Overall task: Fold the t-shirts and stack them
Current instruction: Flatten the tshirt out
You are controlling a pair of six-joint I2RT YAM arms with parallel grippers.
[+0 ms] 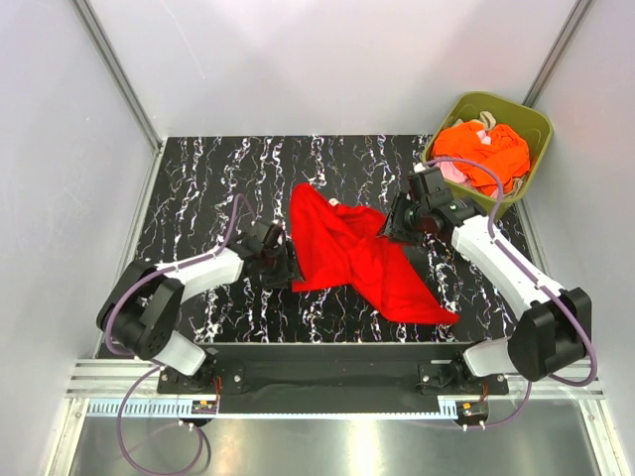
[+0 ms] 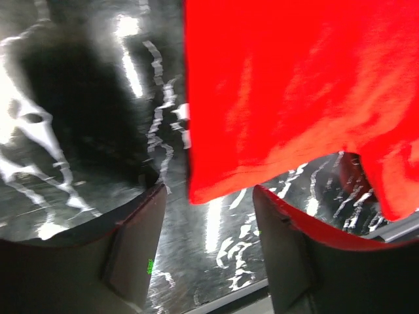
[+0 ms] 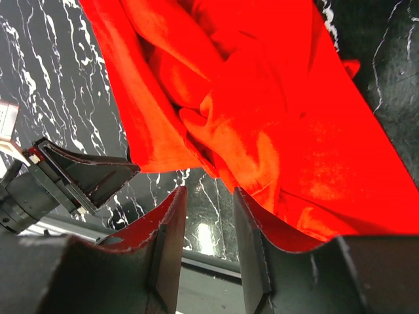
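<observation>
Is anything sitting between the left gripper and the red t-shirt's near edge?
Nothing visible. The left gripper stands open right at the red t-shirt hem, with a corner of the t-shirt showing between its fingers.

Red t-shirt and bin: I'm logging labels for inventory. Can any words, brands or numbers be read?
None can be read.
The red t-shirt and the bin show no print.
A tiny green mark on a finger of the left hand is too small to read.
</observation>
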